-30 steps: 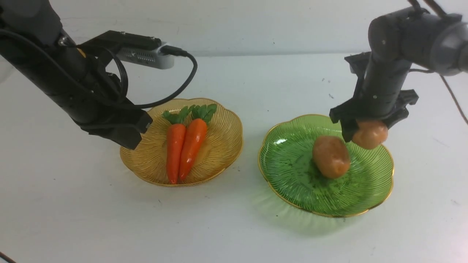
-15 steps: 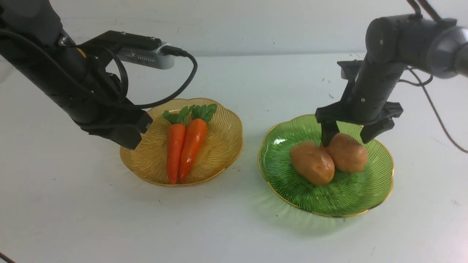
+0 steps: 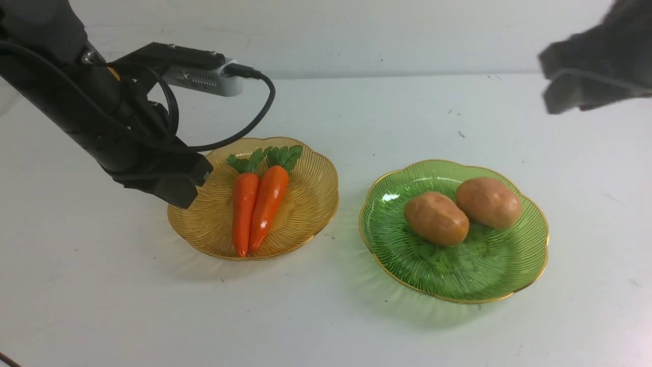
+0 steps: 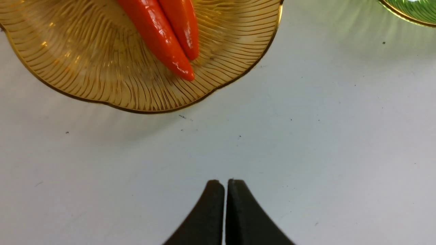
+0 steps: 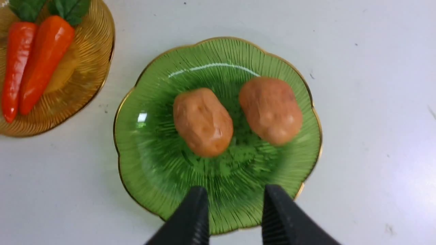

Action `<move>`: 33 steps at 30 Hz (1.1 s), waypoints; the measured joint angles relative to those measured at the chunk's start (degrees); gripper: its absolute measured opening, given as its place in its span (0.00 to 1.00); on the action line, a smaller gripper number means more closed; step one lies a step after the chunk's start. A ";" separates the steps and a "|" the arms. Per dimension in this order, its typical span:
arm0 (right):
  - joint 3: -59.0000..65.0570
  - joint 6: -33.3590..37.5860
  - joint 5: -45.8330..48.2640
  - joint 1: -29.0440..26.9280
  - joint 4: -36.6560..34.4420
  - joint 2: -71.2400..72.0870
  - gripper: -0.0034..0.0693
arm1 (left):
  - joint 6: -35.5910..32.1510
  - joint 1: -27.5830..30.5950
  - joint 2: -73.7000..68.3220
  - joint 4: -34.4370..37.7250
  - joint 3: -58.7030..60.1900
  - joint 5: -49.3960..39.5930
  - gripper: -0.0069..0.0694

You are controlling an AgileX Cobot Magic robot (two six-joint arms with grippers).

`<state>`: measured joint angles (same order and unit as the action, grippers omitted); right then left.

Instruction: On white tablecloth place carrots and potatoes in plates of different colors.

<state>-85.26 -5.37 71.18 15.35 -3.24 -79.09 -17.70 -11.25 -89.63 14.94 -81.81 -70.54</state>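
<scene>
Two orange carrots (image 3: 257, 204) lie side by side in the amber-yellow plate (image 3: 310, 204) on the white tablecloth (image 3: 326, 326); they also show in the left wrist view (image 4: 163, 30) and the right wrist view (image 5: 34, 61). Two tan potatoes (image 3: 461, 210) lie side by side in the green plate (image 3: 509, 265), also in the right wrist view (image 5: 235, 115). My left gripper (image 4: 221, 183) is shut and empty, just left of the amber plate (image 4: 85, 68). My right gripper (image 5: 235, 194) is open and empty, raised well above the green plate (image 5: 153, 163); in the front view it is a blurred shape (image 3: 596, 71).
The left arm's camera and its black cable (image 3: 249, 117) hang over the back of the amber plate. A corner of the green plate (image 4: 415, 10) shows in the left wrist view. Small dark specks dot the cloth.
My right gripper lowered the second potato into the green plate beside the first, let it go, then rose up and away to the right. The left arm has not moved.
</scene>
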 joint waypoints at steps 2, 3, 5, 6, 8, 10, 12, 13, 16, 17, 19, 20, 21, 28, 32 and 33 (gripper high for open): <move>7.91 0.00 -1.22 0.00 0.94 9.56 0.16 | 0.00 0.00 0.00 0.00 0.00 0.00 0.09; 9.55 0.00 -2.07 0.00 1.10 11.31 0.13 | 0.00 0.00 0.00 0.00 0.00 0.00 0.09; 20.39 0.00 -12.15 0.00 2.02 21.86 0.05 | 0.00 0.00 0.00 0.00 0.00 0.00 0.09; 25.41 0.00 -19.21 0.00 2.35 26.07 0.04 | 0.00 0.00 0.00 0.00 0.00 0.00 0.09; 34.79 0.00 -29.35 0.00 3.24 33.24 0.03 | 0.00 0.00 0.00 0.00 0.00 0.00 0.09; 43.38 0.00 -39.81 0.00 4.15 39.42 0.03 | 0.00 0.00 0.00 0.00 0.00 0.00 0.09; 47.29 0.00 -44.11 0.00 4.54 42.31 0.03 | 0.00 0.00 0.00 0.00 0.00 0.00 0.09; 52.60 -0.10 -48.90 0.00 4.88 46.80 0.03 | 0.00 0.00 0.00 0.00 0.00 0.00 0.09; 55.87 -0.25 -51.12 0.00 6.38 51.20 0.03 | 0.00 0.00 0.00 0.00 0.00 0.00 0.09; 56.01 -0.25 -51.24 0.00 6.72 51.97 0.03 | 0.00 0.00 0.00 0.00 0.00 0.00 0.09; 56.14 -0.25 -51.51 0.00 7.14 53.52 0.03 | 0.00 0.00 0.00 0.00 0.00 0.00 0.09; 56.15 -0.25 -51.68 0.00 7.36 54.25 0.03 | -0.13 0.00 0.00 -0.04 0.00 0.00 0.09; 56.15 -0.25 -51.67 0.00 7.49 54.44 0.03 | -0.18 0.00 0.00 -0.14 0.00 0.00 0.09; 56.33 -0.25 -51.82 0.00 7.78 56.68 0.03 | -1.26 -0.07 0.00 -1.55 0.00 0.00 0.09; 56.33 -0.53 -51.82 0.00 7.78 56.68 0.03 | -1.26 -0.07 0.00 -1.55 0.00 0.00 0.09; 56.33 -0.70 -51.82 0.00 7.78 56.68 0.03 | -1.26 -0.07 0.00 -1.55 0.00 0.00 0.09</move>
<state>-28.93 -6.06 19.36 15.35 4.54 -22.41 -18.96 -11.31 -89.63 13.38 -81.81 -70.54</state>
